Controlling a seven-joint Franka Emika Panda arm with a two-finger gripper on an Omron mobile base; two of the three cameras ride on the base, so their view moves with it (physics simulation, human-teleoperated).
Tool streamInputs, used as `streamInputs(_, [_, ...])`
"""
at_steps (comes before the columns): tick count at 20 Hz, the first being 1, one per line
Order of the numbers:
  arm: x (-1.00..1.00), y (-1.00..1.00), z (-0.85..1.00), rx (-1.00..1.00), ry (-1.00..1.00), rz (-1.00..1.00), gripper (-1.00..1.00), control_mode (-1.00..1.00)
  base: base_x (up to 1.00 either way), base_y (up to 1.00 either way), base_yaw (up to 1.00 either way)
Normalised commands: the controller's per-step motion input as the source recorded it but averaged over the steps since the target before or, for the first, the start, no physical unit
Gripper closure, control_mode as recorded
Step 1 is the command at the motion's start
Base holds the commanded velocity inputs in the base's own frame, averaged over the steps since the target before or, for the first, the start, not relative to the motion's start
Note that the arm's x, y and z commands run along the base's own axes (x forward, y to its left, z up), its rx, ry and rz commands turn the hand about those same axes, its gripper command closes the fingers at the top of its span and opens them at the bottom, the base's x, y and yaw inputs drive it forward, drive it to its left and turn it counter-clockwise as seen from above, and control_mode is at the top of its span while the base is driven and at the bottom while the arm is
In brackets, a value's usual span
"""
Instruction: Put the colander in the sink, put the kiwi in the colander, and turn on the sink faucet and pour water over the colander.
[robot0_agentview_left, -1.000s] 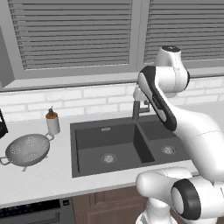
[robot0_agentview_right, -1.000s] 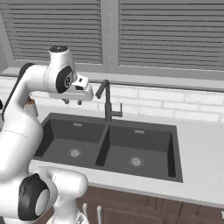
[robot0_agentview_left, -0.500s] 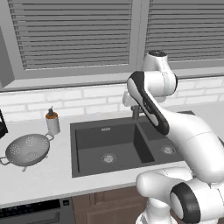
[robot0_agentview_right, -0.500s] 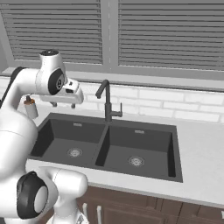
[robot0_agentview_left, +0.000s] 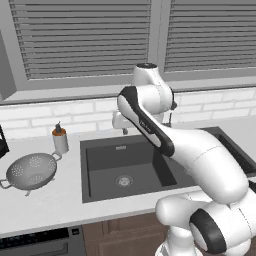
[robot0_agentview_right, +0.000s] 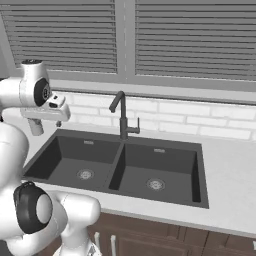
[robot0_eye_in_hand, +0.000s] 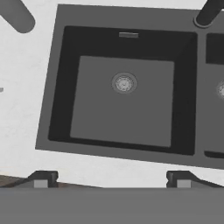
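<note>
In the left base view, the colander (robot0_agentview_left: 31, 171) sits upright on the white counter (robot0_agentview_left: 45, 205), well to the left of the sink (robot0_agentview_left: 125, 167) and apart from it. Just behind the colander, near the tiled wall, stands a small soap bottle (robot0_agentview_left: 60, 139) with a brown cap. No kiwi can be made out in or around the colander.

Next comes the sink's larger left basin with a round silver drain (robot0_agentview_left: 124, 180) in its floor. The white arm rises from the lower right of this view, bends at a dark elbow and reaches back toward the wall, so that its hand hangs high over the front part of that left basin. The gripper (robot0_agentview_left: 121, 123) is seen there as a pale block beside the arm's upper link.

In the right base view the gripper (robot0_agentview_right: 46, 118) hangs at the left, high over the front part of the left basin, clear of the sink faucet (robot0_agentview_right: 122, 116), which stands at the divider between the two basins.

The hand view looks straight down into the left basin. The two dark fingertips (robot0_eye_in_hand: 41, 178) stand far apart at the bottom, so the gripper (robot0_eye_in_hand: 111, 179) is spread wide. Nothing lies between the tips and they touch nothing.
</note>
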Motion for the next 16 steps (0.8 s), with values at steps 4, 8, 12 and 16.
streamInputs(4, [0.02, 0.76, -0.14, 0.00, 0.12, 0.00, -1.00, -1.00, 0.00, 0.00, 0.00])
streamInputs(8, [0.13, 0.66, -0.29, 0.01, 0.07, 0.01, -1.00, -1.00, 0.00, 0.00, 0.00])
streamInputs(12, [0.13, 0.69, -0.41, 0.00, 0.01, 0.00, -1.00, -1.00, 0.00, 0.00, 0.00])
streamInputs(16, [0.23, 0.50, -0.34, 0.00, 0.00, 0.00, -1.00, -1.00, 0.00, 0.00, 0.00])
